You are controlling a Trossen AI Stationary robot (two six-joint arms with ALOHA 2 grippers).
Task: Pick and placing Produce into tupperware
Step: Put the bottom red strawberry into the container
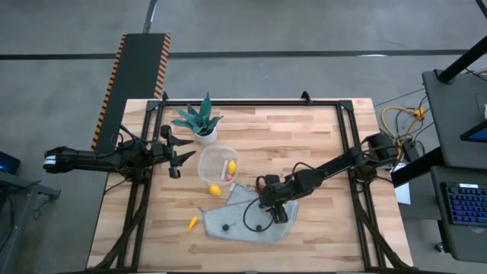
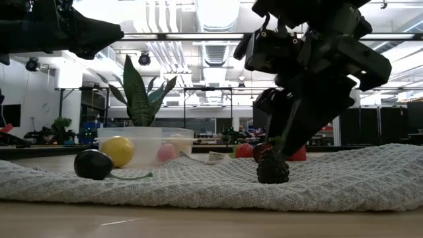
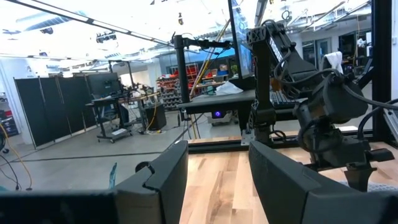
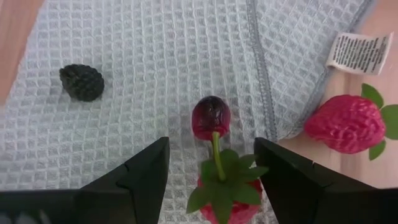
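My right gripper (image 1: 271,207) (image 4: 211,152) hangs open over the grey waffle cloth (image 1: 245,222). Its fingers stand on either side of a dark red cherry (image 4: 211,116) with a green stem and a leafy red strawberry (image 4: 221,202), touching neither. A blackberry (image 4: 81,82) (image 2: 272,168) and a dark round berry (image 2: 92,164) lie on the cloth. Another strawberry (image 4: 346,123) lies on the wood at the cloth's edge. The clear tupperware (image 1: 219,163) holds a yellow piece (image 1: 231,166). A lemon (image 1: 214,190) lies beside it and a carrot (image 1: 192,223) farther toward the near edge. My left gripper (image 1: 173,157) (image 3: 217,163) waits open, left of the tupperware.
A green spiky plant in a white pot (image 1: 201,123) stands just beyond the tupperware. The cloth's white label (image 4: 360,52) sticks out at its edge. Bare wood (image 1: 319,137) stretches toward the far right of the table. A black frame rail (image 1: 251,102) runs along the far edge.
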